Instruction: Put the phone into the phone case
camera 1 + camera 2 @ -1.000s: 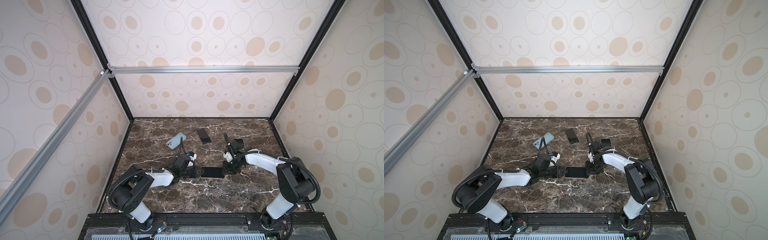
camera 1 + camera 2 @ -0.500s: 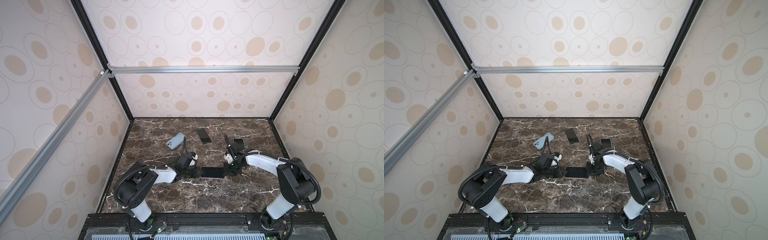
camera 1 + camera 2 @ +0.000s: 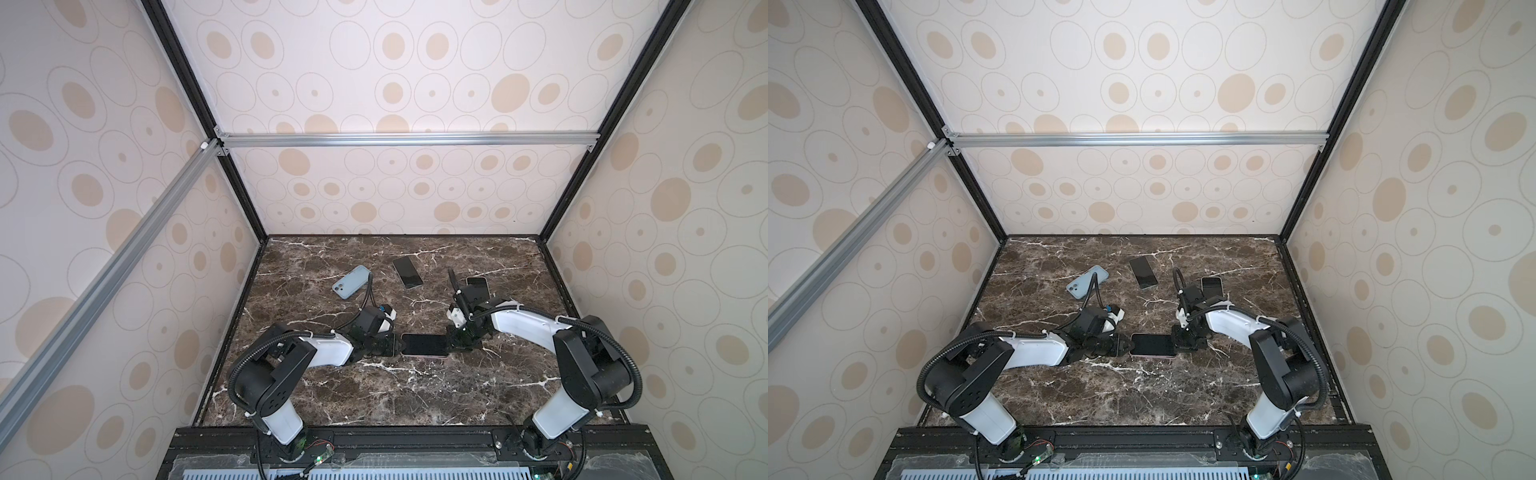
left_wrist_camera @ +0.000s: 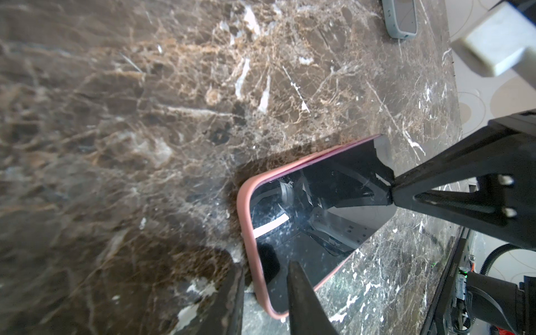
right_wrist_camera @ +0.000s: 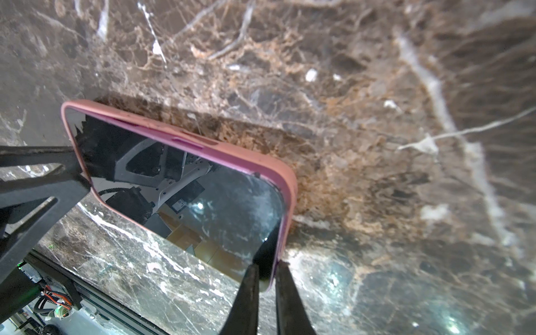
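Observation:
The phone [image 3: 424,344] [image 3: 1152,344] lies flat and screen up on the marble table, only partly in the pink phone case [image 4: 243,208] [image 5: 232,156], whose rim runs around the dark screen [image 4: 313,220] [image 5: 203,203]. My left gripper [image 3: 397,345] [image 3: 1127,345] [image 4: 265,266] is at the left end, jaws narrowly open across the rim. One finger is outside the case and the other is over the screen. My right gripper [image 3: 451,343] [image 3: 1177,341] [image 5: 266,265] is at the right end, shut on the case's edge.
A light blue cased phone [image 3: 351,282] [image 3: 1087,282] and a bare dark phone [image 3: 408,272] [image 3: 1143,272] lie further back. Another phone [image 3: 477,286] [image 3: 1212,286] lies behind the right wrist. Patterned walls enclose the table on three sides.
The right jaws have closed onto the case's right end. The left jaws have narrowed a little around the left end. The phone has stayed in place.

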You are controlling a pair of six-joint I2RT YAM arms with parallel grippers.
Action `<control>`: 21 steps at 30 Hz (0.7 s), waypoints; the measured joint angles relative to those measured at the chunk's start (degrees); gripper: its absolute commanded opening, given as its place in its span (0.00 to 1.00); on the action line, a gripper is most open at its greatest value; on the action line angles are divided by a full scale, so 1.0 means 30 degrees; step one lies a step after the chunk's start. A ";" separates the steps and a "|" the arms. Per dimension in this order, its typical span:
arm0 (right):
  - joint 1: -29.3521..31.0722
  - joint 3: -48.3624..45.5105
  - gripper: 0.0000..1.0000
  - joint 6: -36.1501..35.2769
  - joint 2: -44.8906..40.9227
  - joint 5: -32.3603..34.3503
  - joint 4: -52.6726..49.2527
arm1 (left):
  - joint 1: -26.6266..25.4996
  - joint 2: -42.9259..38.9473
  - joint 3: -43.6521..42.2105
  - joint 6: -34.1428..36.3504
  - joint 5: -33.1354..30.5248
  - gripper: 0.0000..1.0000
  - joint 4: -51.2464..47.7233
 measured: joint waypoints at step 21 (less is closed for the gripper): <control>0.0262 -0.0168 0.14 -0.0051 -0.0153 -0.0204 -0.0627 | 0.0007 0.0313 0.0219 -0.0015 0.0291 0.25 0.0160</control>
